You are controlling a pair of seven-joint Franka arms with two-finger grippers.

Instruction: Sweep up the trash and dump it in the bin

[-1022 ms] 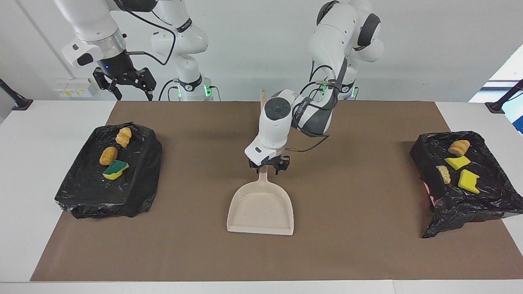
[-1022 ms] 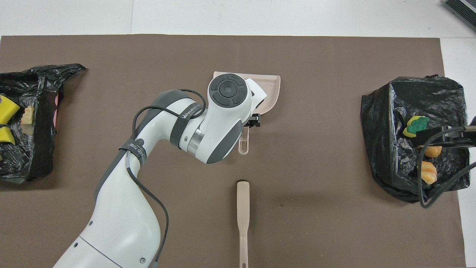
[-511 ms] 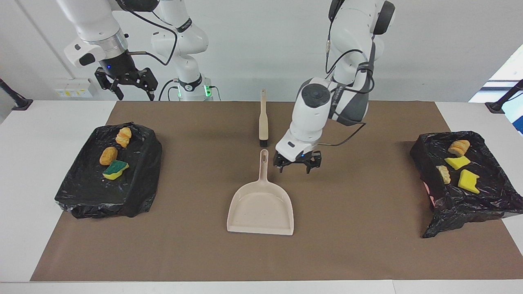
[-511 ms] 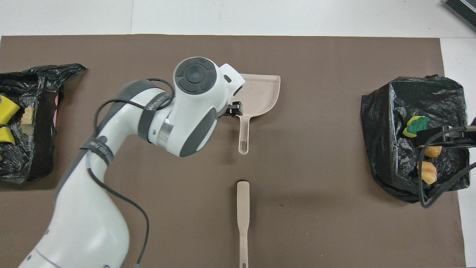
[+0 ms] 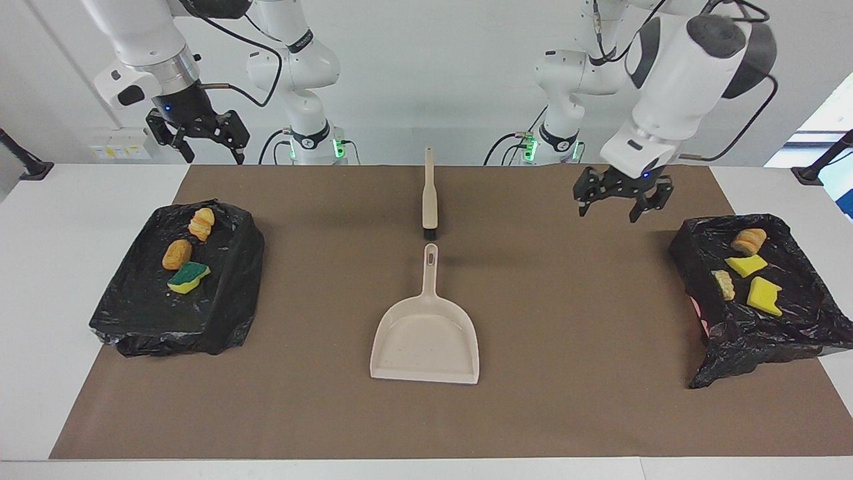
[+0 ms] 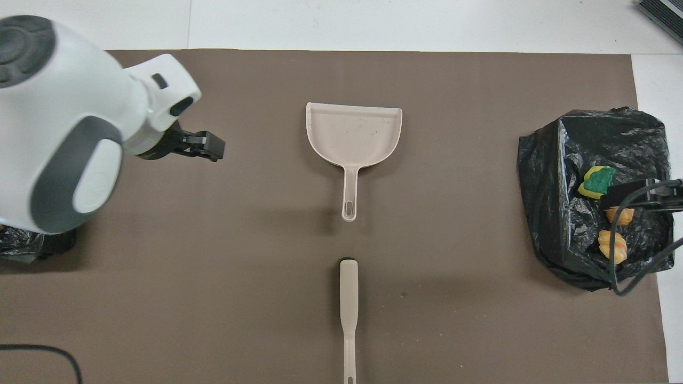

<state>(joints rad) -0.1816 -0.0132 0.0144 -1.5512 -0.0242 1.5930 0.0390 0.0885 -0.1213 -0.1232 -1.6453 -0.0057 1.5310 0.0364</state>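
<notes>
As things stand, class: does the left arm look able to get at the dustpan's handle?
Probably yes. The left gripper hangs open and empty over the mat, and the dustpan lies alone mid-table, its handle pointing toward the robots with only the brush near its end.

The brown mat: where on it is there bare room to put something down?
Bare mat lies between the dustpan and each bag-lined bin, and along the edge farthest from the robots. The middle line is tight: the brush lies just short of the dustpan's handle. Both bins hold trash.
</notes>
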